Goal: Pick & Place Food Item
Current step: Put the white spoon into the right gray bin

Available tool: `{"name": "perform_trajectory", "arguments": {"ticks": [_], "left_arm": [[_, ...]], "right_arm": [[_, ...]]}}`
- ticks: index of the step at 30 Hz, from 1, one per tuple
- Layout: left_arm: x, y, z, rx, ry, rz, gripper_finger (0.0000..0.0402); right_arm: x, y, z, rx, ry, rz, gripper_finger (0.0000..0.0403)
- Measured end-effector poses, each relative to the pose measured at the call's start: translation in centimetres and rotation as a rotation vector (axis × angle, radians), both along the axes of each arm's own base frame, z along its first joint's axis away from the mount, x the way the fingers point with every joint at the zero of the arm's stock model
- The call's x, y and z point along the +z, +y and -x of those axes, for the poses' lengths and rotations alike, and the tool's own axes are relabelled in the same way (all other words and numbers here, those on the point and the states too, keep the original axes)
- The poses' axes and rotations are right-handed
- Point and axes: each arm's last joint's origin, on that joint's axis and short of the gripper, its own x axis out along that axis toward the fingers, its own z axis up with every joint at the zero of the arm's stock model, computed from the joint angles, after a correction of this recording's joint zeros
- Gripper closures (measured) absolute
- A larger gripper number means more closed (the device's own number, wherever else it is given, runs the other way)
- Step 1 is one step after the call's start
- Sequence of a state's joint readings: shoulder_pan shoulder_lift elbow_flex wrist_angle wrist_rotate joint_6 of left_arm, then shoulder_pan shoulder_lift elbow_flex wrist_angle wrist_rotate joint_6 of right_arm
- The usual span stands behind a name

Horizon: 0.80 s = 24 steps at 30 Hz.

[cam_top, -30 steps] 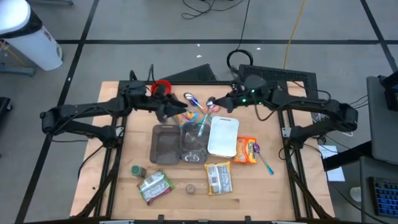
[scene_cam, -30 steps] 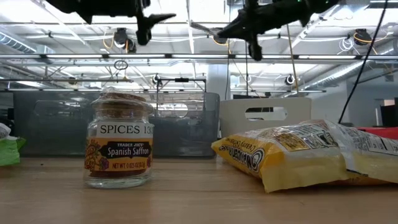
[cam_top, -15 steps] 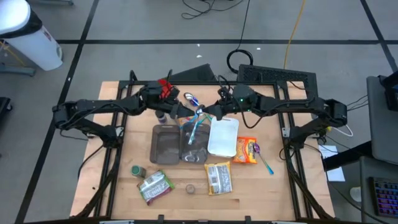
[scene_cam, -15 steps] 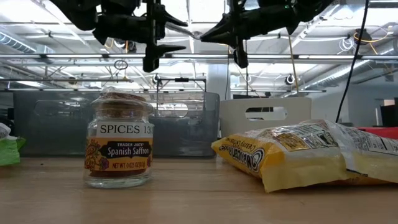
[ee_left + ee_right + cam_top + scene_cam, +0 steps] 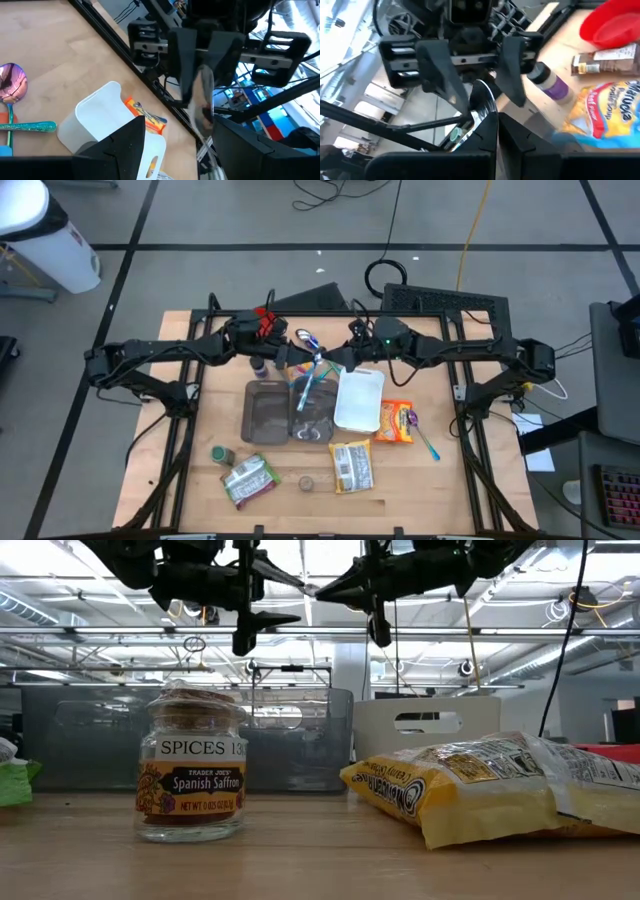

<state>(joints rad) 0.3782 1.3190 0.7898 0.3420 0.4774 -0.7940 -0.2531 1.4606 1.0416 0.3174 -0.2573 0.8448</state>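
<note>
Jar labelled "SPICES", "TRADER JOE'S Spanish Saffron"

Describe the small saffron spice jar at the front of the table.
The small clear glass saffron jar stands upright on the wooden table, apart from the yellow food pouch. A tan cork-like stopper closes it. Its label reads Spices, then Spanish Saffron on a dark band. Only the tabletop touches it.

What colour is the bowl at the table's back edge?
Red; the bowl shows best in the right wrist view.
</note>
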Motion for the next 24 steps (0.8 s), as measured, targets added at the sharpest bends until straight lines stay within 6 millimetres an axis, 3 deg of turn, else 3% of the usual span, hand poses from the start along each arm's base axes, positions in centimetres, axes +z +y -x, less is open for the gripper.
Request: {"name": "perform_trajectory", "arguments": {"ticks": [19,24], "left_arm": [[-0.01,0.02,0.00,0.006,0.001,-0.009,0.0170],[0.00,0.02,0.00,0.003,-0.001,-0.025,0.0197]], "right_arm": [[-0.11,-0.09,-0.02,-0.004,0.003,-0.001,0.0403],[-0.12,-0.09,-0.02,-0.004,0.004,0.002,0.0403]]}}
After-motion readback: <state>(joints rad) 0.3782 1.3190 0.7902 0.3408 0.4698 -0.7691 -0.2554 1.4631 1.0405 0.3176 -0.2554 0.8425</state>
